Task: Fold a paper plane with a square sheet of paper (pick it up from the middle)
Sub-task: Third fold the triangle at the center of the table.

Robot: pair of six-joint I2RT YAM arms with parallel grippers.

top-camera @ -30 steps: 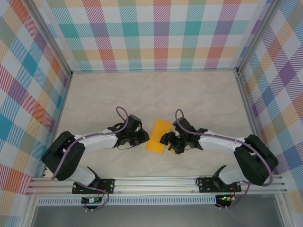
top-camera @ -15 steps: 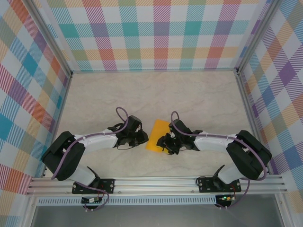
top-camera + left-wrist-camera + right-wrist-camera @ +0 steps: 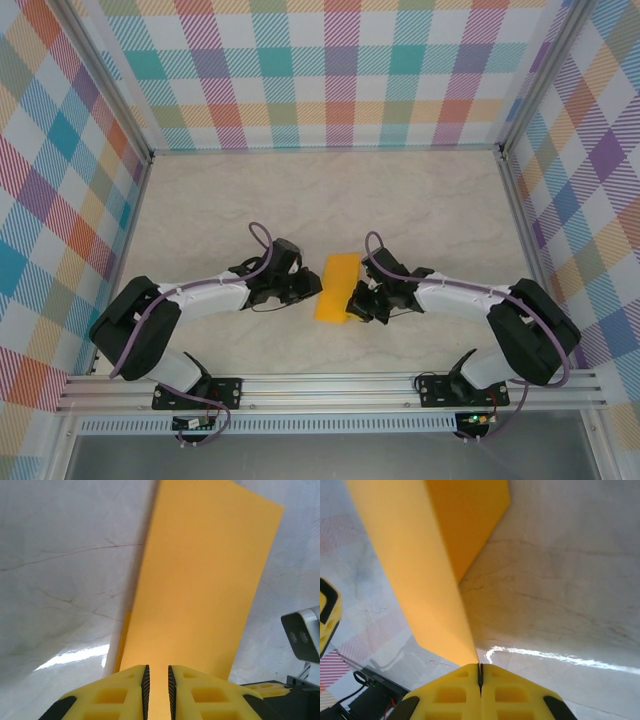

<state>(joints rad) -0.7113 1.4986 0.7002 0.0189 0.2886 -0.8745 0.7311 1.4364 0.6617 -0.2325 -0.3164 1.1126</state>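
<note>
The right tool [image 3: 479, 667] pinches the sheet of paper [image 3: 338, 287] at lower centre of the top view, the left tool [image 3: 157, 670] narrowly parted at its other edge, so an uneven pull could tear it or skew the crease

Top view overhead, far — wrist views close, sharing paper [image 3: 200, 590].

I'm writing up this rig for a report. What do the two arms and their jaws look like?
The left arm and the right arm match: white links, bulky black joints, and a purple cable looping along each. The left gripper and the right gripper carry yellow plastic jaws with moulded rectangular pockets. Black ribbed inner faces show on the left.
</note>
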